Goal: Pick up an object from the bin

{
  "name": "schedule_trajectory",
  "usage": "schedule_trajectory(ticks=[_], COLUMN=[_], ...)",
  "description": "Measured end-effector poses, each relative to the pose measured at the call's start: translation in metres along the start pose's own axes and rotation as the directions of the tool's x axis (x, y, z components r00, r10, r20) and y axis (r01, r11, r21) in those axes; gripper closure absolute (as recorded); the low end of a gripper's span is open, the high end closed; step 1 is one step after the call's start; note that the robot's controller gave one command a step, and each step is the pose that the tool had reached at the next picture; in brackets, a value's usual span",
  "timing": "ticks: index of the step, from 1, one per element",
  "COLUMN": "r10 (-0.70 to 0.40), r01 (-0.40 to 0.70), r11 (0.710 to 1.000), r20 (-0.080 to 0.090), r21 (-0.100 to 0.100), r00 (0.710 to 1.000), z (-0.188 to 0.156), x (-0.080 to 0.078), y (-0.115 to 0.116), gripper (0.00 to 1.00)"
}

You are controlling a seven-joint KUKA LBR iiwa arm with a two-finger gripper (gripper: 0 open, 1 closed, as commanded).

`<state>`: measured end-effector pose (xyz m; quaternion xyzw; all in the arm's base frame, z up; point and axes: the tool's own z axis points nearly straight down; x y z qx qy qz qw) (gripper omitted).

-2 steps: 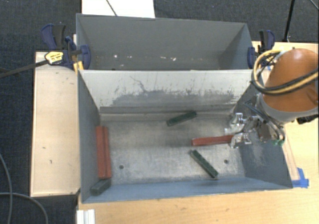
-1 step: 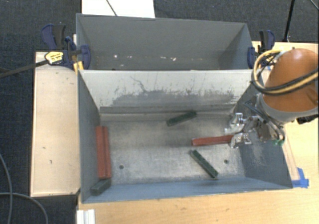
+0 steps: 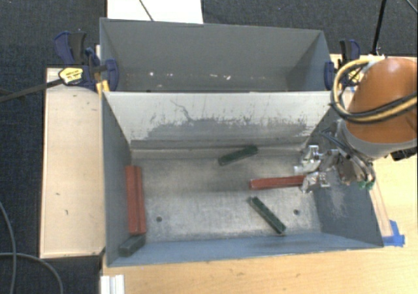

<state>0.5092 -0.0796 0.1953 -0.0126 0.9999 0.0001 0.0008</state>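
**Q:** What lies at the left of the grey metal bin (image 3: 215, 123)?

**A:** A long red block (image 3: 135, 199) lies lengthwise against the left wall. A small dark green block (image 3: 130, 245) sits just beyond its near end, in the front left corner.

**Q:** And in the middle of the floor?

**A:** There are three slim pieces, set apart from one another. A dark green stick (image 3: 237, 155) lies near the back wall, slightly tilted. A flat red stick (image 3: 274, 183) lies almost level, right of centre. A dark green bar (image 3: 268, 215) lies slantwise in front of it, towards the front wall.

**Q:** Where is the claw (image 3: 312, 170) relative to the red stick?

**A:** The claw is low inside the bin at the right wall, beneath the arm's orange cover (image 3: 385, 97). The red stick's right end runs up to the claw's lower part, and the rest of the stick extends leftward from it across the floor.

**Q:** Is the claw apart, together, or clamped on the stick?

**A:** I cannot tell, because the metal parts overlap where they meet the stick's end.
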Motion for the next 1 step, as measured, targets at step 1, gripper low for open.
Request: schedule_trajectory(ticks=[1], r10=[-0.04], r01=[0.04], r11=[0.999], r20=[0.0], r21=[0.0], r00=[0.999], z=[-0.0321], x=[0.0092], y=[-0.0103], gripper=[1.0])
